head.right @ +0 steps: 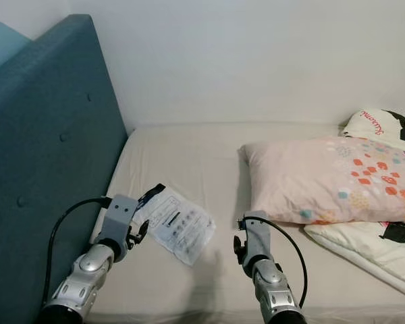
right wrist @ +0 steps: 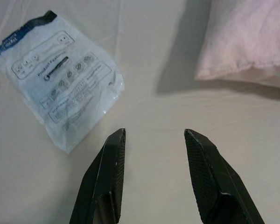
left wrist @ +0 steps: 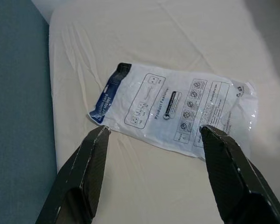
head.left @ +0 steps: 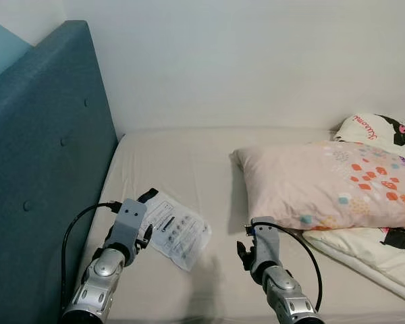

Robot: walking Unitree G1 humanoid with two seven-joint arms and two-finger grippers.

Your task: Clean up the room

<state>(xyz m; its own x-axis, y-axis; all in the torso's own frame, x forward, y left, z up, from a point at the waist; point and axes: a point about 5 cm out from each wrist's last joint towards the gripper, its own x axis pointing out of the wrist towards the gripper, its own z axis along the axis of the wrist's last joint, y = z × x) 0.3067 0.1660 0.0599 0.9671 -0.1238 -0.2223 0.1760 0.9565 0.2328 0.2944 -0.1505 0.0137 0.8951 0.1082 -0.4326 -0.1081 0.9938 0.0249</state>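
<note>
A white plastic bag [head.left: 174,229] with black print and a dark blue strip at one end lies flat on the beige bed sheet [head.left: 189,162], near the teal padded headboard [head.left: 34,169] on the robot's left. The bag is a bit crumpled, nothing on top of it.

The left gripper [left wrist: 154,133] hangs well above the bag's near edge, fingers spread wide, approx. as wide as the bag is long; one fingertip is over the blue-strip end, the other over the opposite end. It holds nothing, and the tips do not touch the plastic.

The right gripper [right wrist: 154,135] is over bare sheet, btw. the bag and a pink pillow [head.left: 331,182] with coloured spots. Its fingers are moderately apart, also holding nothing.

The pillow rests partly on a white blanket [head.left: 371,246] w/ cartoon figures, at the robot's right, against the white wall [head.left: 256,61].
</note>
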